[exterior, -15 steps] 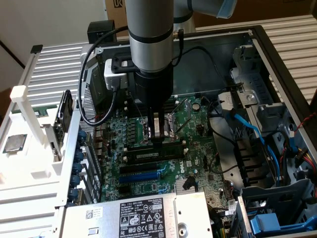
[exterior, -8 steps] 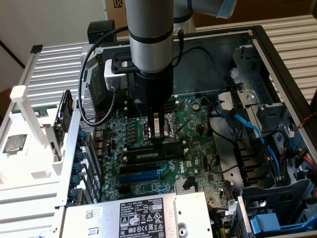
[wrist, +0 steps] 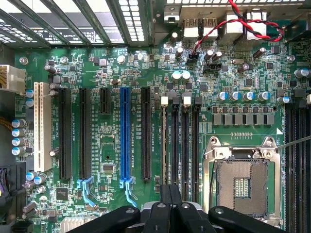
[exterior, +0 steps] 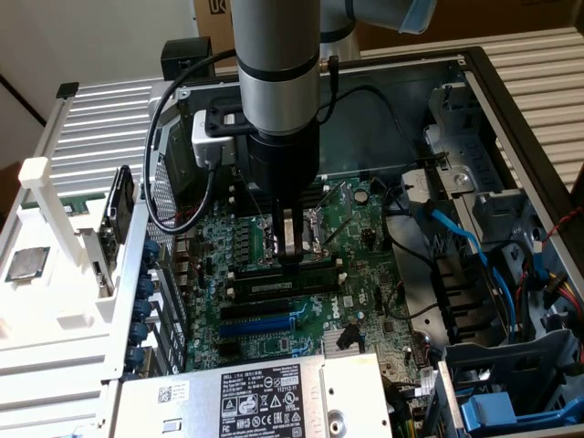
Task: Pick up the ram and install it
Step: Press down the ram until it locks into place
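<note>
tool (exterior: 290, 258) closed, pressing ram (exterior: 294, 265) seated lengthwise in memory slot (exterior: 278, 285)

Our arm reaches into an open computer case.

We see our gripper (exterior: 291, 239) with its fingers closed together, tip down at the memory slots (exterior: 278, 278) on the green motherboard (exterior: 274, 342), just beside the processor socket (exterior: 315, 233). A blue expansion slot (exterior: 260, 324) lies nearer, and the labelled power supply (exterior: 265, 401) nearest of all. On the exterior view's right, blue cables (exterior: 465, 242) run past the drive bays (exterior: 511, 383). At the exterior view's left, a white rack (exterior: 55, 237) stands outside the case.
</note>
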Controlling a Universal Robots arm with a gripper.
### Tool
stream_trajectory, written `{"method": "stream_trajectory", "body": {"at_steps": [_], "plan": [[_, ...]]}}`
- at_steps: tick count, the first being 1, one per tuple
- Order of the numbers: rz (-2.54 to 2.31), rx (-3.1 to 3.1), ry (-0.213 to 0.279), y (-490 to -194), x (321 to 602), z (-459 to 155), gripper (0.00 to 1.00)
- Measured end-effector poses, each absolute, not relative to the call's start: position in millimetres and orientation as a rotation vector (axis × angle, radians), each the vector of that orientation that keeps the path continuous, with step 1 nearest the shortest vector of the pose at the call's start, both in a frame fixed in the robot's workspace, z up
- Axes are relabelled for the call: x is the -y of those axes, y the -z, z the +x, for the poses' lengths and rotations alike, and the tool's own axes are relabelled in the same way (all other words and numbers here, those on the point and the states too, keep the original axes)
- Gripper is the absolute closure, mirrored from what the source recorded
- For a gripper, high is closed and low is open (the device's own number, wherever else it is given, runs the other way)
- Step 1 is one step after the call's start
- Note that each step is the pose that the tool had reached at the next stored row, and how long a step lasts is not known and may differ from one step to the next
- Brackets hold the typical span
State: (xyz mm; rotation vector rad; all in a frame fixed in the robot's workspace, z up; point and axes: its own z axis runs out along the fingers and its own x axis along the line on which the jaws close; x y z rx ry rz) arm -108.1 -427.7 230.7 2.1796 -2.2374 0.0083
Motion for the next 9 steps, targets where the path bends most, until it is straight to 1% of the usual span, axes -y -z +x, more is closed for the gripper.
{"method": "stream_trajectory", "body": {"at_steps": [9], "plan": [[2.179, 2.237, -0.009, -230.3, 427.7, -108.2, 0.9]]}}
